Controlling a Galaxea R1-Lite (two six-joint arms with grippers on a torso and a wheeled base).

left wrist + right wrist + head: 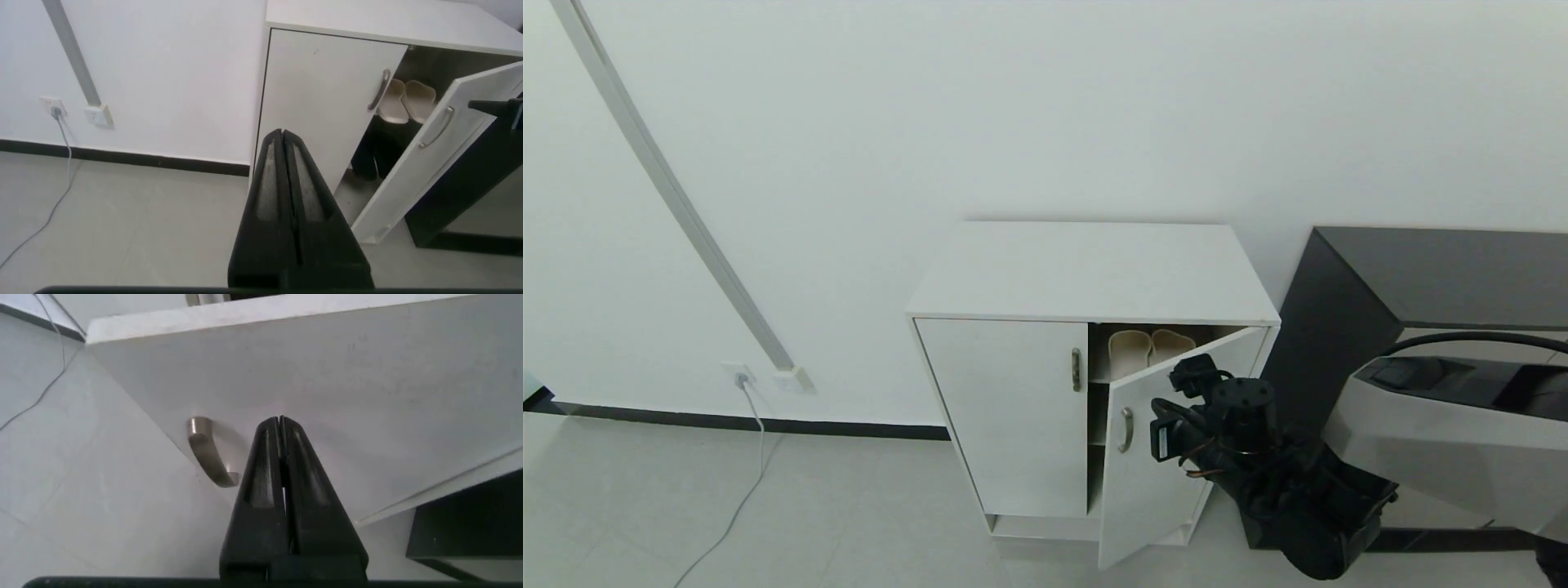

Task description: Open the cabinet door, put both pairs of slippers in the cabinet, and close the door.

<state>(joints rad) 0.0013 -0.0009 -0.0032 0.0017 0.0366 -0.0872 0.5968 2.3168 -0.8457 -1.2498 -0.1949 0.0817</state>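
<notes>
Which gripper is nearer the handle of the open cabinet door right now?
Right. The right gripper sits close to the open door, just beside its handle. The left gripper is well back from the cabinet, out in front of the closed door.

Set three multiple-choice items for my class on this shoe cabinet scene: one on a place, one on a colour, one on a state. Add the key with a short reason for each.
1. Where are the slippers in relation to the cabinet?
A) on the floor in front of it
B) on top of it
C) on the upper shelf inside it

2. What colour are those slippers?
A) beige
B) red
C) black

3. How does the right door stand?
A) shut
B) partly open
C) taken off

Key: 1 C, they show through the gap beside the open door. 2 A, both look pale beige. 3 B, it is swung outward, while the left door lies flush.
</notes>
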